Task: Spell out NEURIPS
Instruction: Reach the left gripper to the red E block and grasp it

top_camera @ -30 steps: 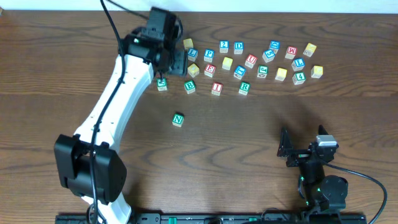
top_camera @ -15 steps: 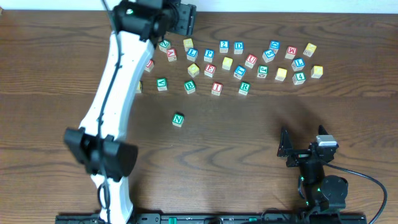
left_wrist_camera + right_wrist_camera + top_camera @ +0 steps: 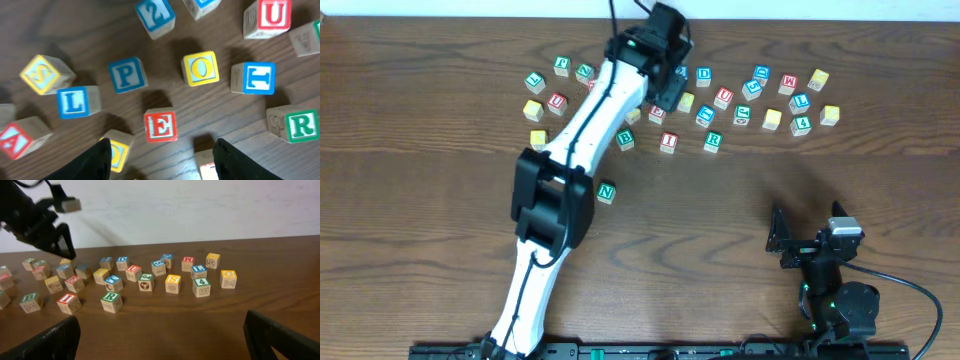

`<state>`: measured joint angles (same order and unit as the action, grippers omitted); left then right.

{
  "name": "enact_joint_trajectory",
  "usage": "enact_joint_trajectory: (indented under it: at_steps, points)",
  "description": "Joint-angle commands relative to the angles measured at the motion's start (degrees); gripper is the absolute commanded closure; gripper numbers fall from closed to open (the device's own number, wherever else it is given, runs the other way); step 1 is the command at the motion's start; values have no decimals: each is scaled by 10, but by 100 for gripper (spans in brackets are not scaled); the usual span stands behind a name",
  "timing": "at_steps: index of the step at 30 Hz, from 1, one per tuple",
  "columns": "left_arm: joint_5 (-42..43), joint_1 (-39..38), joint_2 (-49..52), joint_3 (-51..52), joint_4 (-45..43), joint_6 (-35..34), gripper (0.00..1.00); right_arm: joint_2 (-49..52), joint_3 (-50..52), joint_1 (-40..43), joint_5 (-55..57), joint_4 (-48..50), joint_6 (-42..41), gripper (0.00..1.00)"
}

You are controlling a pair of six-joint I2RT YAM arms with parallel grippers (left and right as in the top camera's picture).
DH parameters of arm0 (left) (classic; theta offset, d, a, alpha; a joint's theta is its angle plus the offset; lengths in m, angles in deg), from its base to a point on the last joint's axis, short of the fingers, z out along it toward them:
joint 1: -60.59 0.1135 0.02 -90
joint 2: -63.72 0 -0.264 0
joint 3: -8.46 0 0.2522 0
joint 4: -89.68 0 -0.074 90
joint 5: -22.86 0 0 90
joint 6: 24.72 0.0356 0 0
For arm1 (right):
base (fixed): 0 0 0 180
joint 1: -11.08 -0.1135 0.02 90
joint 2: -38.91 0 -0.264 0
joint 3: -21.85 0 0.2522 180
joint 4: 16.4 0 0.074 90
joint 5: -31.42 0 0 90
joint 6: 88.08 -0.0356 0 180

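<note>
Red-framed wooden E cube [image 3: 160, 126]: found in the far cluster on the brown wooden desk [image 3: 740, 190], bracketed from above by the empty, parted left end effector [image 3: 161, 160], presumably to be set beside the lone green-framed N cube [image 3: 607, 191]; right end effector [image 3: 162, 337] parked, spread wide.

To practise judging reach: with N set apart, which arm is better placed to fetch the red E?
Left. The left gripper, open, hangs directly over the red E; the right gripper sits parked far from it.
</note>
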<state>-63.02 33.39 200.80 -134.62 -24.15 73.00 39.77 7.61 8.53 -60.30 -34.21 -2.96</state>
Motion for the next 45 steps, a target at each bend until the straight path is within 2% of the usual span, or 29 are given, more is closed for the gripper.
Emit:
enact_joint_trajectory:
  at_steps: [1, 9, 23, 26, 30, 36, 45]
  points:
    - [-12, 4, 14, -9, 0, -31, 38, -2, 2, -1, -3, -2, 4, 1]
    - [-19, 4, 36, 12, -21, -55, 39, -2, 2, -1, -3, -2, 4, 1]
    - [-26, 4, 87, 13, -25, -78, 50, -2, 2, -1, -3, -2, 4, 1]
    - [-26, 4, 87, 13, -28, -78, 52, -2, 2, -1, -3, -2, 4, 1]
    - [-26, 4, 87, 13, -28, -78, 63, -2, 2, -1, -3, -2, 4, 1]
    - [-26, 4, 86, 13, -28, -79, 69, -2, 2, -1, -3, -2, 4, 1]
    - [-27, 4, 34, 12, -27, -79, 70, -2, 2, -1, -3, -2, 4, 1]
